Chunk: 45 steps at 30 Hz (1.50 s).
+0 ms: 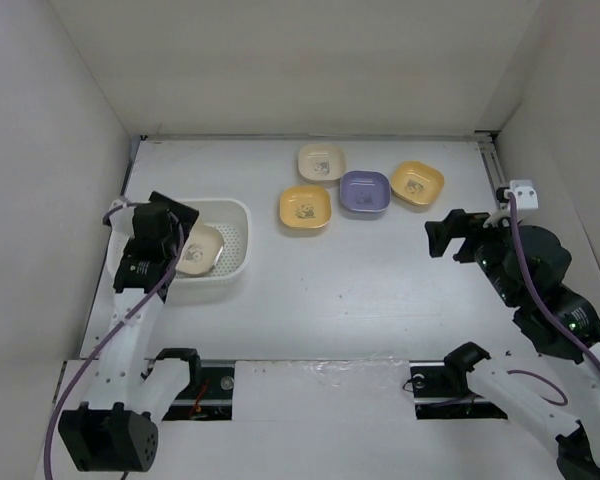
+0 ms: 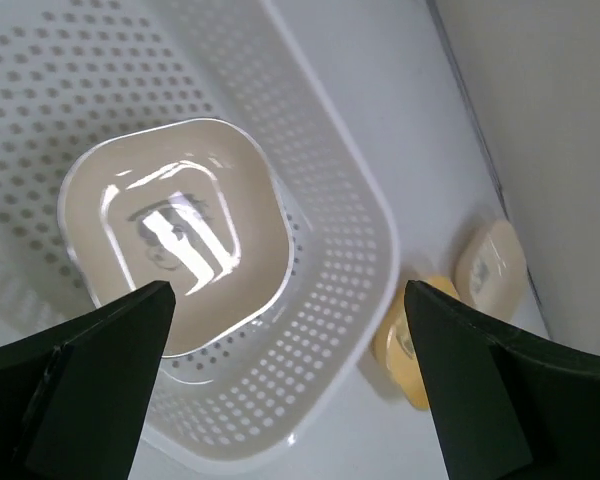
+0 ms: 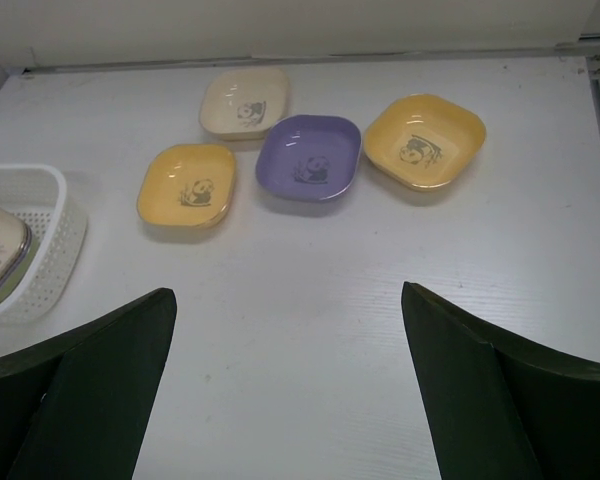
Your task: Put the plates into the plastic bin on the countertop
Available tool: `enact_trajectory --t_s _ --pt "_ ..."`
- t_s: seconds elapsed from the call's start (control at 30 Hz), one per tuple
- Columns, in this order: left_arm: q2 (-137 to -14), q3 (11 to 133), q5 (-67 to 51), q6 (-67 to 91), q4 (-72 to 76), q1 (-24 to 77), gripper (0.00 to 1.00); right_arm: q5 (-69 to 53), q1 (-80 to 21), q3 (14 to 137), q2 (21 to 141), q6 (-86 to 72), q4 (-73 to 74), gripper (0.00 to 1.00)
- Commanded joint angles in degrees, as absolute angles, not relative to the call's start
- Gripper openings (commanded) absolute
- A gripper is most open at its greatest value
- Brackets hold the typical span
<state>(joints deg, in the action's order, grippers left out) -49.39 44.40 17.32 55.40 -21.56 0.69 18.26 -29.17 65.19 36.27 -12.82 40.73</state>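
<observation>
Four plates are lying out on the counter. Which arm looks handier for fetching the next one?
Right. The right gripper is open and faces the loose plates, the right-hand orange-yellow plate nearest it. The left gripper hangs over the plastic bin, farther off.

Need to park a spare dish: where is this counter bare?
Bare: the wide white countertop between the white perforated plastic bin and the right gripper. Crowded: the rounded-square cream plate, purple plate and two orange-yellow plates bunch near the back wall; inside the bin a beige plate lies under the open left gripper.
</observation>
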Motion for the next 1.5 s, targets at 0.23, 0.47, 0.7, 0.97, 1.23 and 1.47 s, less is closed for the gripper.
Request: enact_trajectory --t_s 0.23,0.47,0.7,0.97,1.23,1.47 --pt "-86.57 77.68 13.95 37.18 -16.32 29.46 1.00 17.05 -28.83 63.98 38.50 -12.66 35.86 1.00" --pt "-115.53 108.00 21.01 37.18 -30.06 39.90 1.00 17.05 -28.83 64.60 38.50 -12.66 37.71 1.00" --pt "-124.88 111.09 14.95 37.70 -26.54 41.04 0.94 17.58 -28.30 65.13 37.35 -11.60 39.64 1.00" --pt "-128.41 108.99 13.89 37.71 -24.35 41.04 0.66 17.05 -28.30 65.13 37.35 -11.60 39.64 1.00" --pt "-126.22 98.02 13.89 40.42 -20.84 41.04 0.26 17.05 -28.30 64.60 36.83 -11.60 39.64 1.00" --pt "-122.89 89.40 14.58 41.48 -20.13 41.65 0.00 17.05 -28.30 64.60 36.30 -11.60 39.64 1.00"
